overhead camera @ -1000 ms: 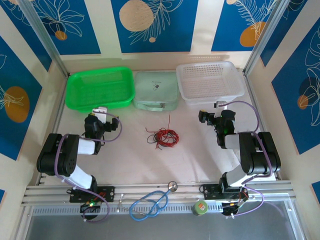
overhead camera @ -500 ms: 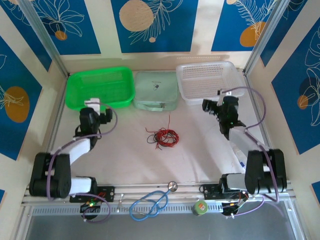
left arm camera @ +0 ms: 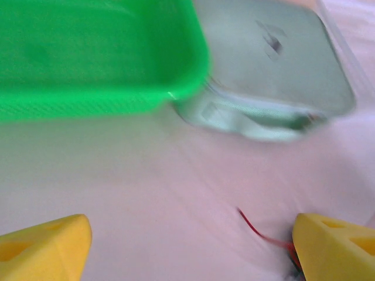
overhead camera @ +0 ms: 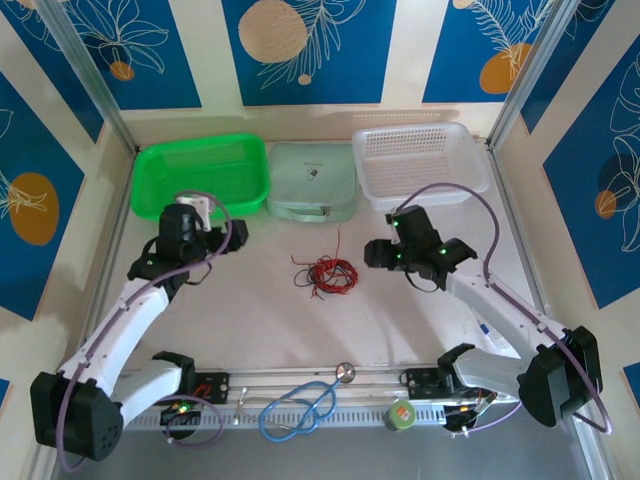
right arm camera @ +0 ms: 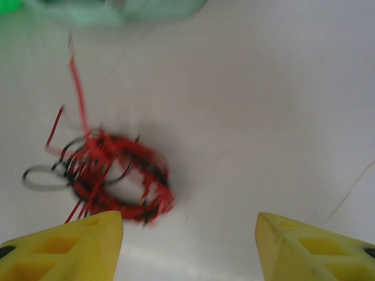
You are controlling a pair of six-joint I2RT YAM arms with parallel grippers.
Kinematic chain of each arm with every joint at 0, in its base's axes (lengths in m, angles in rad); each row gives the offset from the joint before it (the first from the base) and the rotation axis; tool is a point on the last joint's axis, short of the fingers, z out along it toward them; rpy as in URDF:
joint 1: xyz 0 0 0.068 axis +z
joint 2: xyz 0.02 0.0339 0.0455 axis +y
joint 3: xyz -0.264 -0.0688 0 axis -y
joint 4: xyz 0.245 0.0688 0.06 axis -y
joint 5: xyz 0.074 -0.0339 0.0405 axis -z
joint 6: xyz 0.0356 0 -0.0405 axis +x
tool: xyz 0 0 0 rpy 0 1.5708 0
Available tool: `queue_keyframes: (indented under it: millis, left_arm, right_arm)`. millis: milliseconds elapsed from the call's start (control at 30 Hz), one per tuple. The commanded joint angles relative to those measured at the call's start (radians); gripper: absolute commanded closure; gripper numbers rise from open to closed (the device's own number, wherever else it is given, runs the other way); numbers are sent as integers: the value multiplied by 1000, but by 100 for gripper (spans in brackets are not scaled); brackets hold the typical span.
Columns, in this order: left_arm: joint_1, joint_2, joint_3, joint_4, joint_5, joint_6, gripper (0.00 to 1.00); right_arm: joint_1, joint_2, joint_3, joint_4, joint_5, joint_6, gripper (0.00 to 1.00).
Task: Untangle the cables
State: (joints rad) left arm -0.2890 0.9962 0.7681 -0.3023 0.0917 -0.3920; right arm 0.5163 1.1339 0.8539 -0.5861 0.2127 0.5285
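The cables (overhead camera: 325, 273), a red and black tangle, lie on the tabletop (overhead camera: 250, 320) midway between its left and right edges, somewhat nearer the near edge. The right end effector (right arm camera: 188, 225) hovers just right of them, released with fingers partly open. The left end effector (left arm camera: 192, 234), open wider, hangs apart toward the left edge.

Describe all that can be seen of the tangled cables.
The cables are thin red and black wires wound into one loose knot, mostly red. One red end points toward the pale green case; a black loop sticks out sideways. They lie on the white table. The partly open right hand hovers close, not touching.
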Motion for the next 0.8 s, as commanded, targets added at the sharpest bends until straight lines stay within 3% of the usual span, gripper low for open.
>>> queue_keyframes:
  millis: [0, 167, 300, 400, 600, 767]
  left_arm:
    - [-116, -10, -17, -120, 73, -100, 11]
    - [-300, 115, -28, -63, 80, -179, 11]
    - [-404, 270, 12, -5, 53, -203, 11]
    - [-460, 399, 78, 11, 40, -200, 11]
    - [-504, 622, 217, 2, -5, -196, 16]
    - [-507, 723, 281, 23, -15, -206, 19]
  right_arm:
    - [62, 26, 22, -100, -78, 179, 39]
    - [135, 118, 20, -23, -62, 276, 38]
    - [149, 192, 34, 12, -45, 330, 25]
    - [152, 240, 36, 21, -25, 363, 24]
    - [146, 335, 44, 73, -36, 361, 30]
    - [136, 440, 93, 89, -54, 320, 38]
